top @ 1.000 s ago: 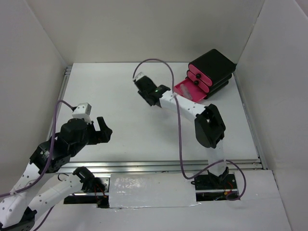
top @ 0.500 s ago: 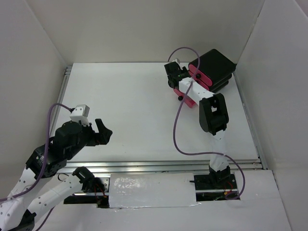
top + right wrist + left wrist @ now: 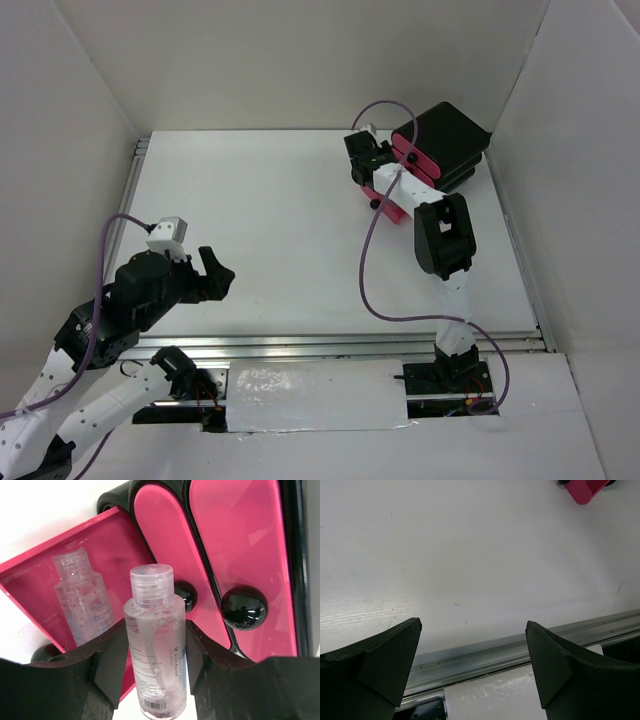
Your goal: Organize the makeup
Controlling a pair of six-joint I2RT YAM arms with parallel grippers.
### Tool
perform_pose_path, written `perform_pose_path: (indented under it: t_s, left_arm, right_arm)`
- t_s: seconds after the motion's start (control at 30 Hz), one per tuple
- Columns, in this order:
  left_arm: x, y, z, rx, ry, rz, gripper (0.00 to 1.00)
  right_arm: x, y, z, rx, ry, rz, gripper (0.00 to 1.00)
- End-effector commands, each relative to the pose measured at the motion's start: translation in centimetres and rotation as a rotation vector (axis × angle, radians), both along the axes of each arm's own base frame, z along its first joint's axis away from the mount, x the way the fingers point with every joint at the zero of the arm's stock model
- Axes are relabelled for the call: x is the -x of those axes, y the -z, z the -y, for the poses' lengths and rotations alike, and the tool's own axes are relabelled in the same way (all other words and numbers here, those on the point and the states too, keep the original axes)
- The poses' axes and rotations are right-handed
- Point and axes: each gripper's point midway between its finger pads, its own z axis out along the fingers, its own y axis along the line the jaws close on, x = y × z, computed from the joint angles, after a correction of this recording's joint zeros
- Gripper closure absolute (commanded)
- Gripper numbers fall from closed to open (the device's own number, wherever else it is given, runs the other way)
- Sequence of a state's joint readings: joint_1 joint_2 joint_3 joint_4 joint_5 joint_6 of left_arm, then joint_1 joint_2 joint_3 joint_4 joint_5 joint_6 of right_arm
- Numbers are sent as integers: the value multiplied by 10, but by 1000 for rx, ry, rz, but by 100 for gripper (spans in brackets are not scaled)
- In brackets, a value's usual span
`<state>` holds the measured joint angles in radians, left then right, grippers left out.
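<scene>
My right gripper (image 3: 365, 160) (image 3: 155, 642) is shut on a clear vial (image 3: 154, 645) with a clear cap, held upright just in front of the black box with pink drawers (image 3: 445, 135). The lowest pink drawer (image 3: 117, 555) (image 3: 396, 207) is pulled open below the vial. A second clear vial (image 3: 82, 600) lies inside it. The two upper drawers (image 3: 235, 545) are shut. My left gripper (image 3: 213, 272) (image 3: 472, 647) is open and empty above the table's near left part. The compacts, brushes and stick are out of view.
The black box stands at the table's back right, close to the right wall. A metal rail (image 3: 485, 655) runs along the table's near edge, with a white taped strip (image 3: 315, 397) in front of it. White walls close in three sides.
My right arm has swung from the middle of the table to the open drawer with the vial in it, then held still. My left gripper has stayed still.
</scene>
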<state>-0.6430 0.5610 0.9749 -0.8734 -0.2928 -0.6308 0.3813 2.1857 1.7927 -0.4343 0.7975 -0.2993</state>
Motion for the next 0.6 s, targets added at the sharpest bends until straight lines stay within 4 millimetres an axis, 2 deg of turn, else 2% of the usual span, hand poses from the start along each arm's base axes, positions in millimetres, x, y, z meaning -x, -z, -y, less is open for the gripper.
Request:
perform_pose_path:
  t_s: [0.0,0.03,0.07,0.1,0.27,0.37,0.47,0.53,0.57]
  left_arm:
    - [-4,-5,4,4,17,28,1]
    - [-4,-4,4,3,17,27,1]
    - [-4,-5,4,4,19,28,1]
    - [-4,-6,3,8,15,31,1]
    - [-3,-7,3,13,13,38,1]
    - [-3,-6,3,12,13,36,1]
    - [-3,-6,3,13,13,38,1]
    - [-3,-6,3,11,13,35,1]
    - [-3,-6,3,11,14,37,1]
  right_arm:
    - [-7,3,3,-9,36,39,48]
    - [-7,5,4,-9,38,33,44]
    - [-7,5,3,-9,38,35,28]
    - [-7,4,5,-9,48,41,24]
    - [-7,6,1,-27,44,35,22]
    - [-6,0,-3,-45,58,46,22]
    - [1,-14,-26,-96,27,51,22]
    - [14,-29,-58,-195,-45,52,25]
    - [26,-20,-77,-223,-96,7,32]
